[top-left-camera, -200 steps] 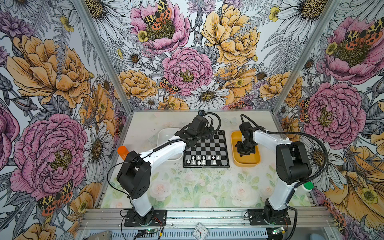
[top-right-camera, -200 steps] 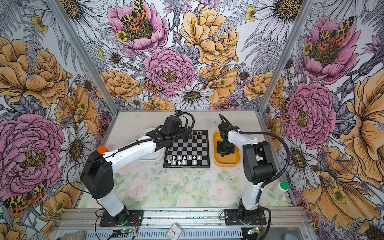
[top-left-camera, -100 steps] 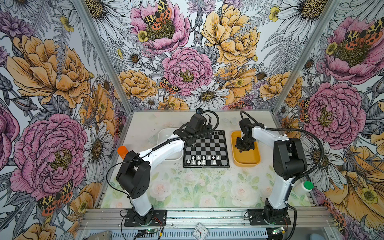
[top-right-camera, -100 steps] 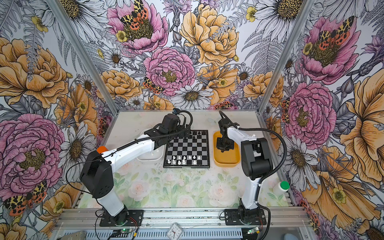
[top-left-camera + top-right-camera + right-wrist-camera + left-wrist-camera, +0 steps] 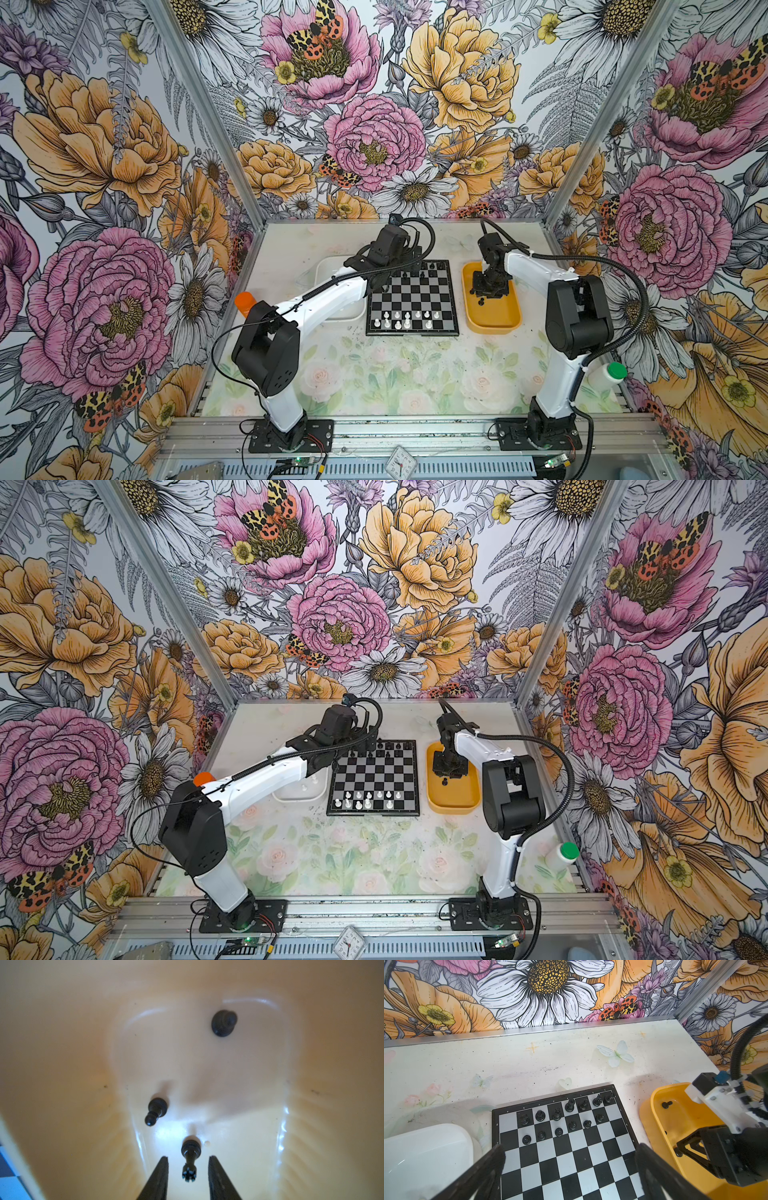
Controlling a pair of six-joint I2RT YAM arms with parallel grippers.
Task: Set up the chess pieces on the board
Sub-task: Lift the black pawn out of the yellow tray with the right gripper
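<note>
While the right gripper (image 5: 188,1158) hangs low inside the yellow tray (image 5: 62,1043), its jaws stand partly apart. The crown of a black piece (image 5: 190,1150) sits between them with a gap on either side, so nothing is gripped (whether the piece stands or lies I cannot tell). I judge the step in hand to be a pick from the tray. The next move calls for closing squarely on that slim stem without flicking it aside, then lifting clear of the tray wall. A pawn (image 5: 156,1110) is near, and a third piece (image 5: 224,1023) is well apart. In both top views the tray lies at 3 o'clock of the board (image 5: 411,291), with the gripper toward the tray's 12 o'clock end. Black men (image 5: 556,1114) fill much of the board's 12 o'clock rows, and white men (image 5: 399,322) stand at 6 o'clock. Over the board's 11 o'clock corner the left gripper (image 5: 569,1153) hovers, jaws wide and empty.
</note>
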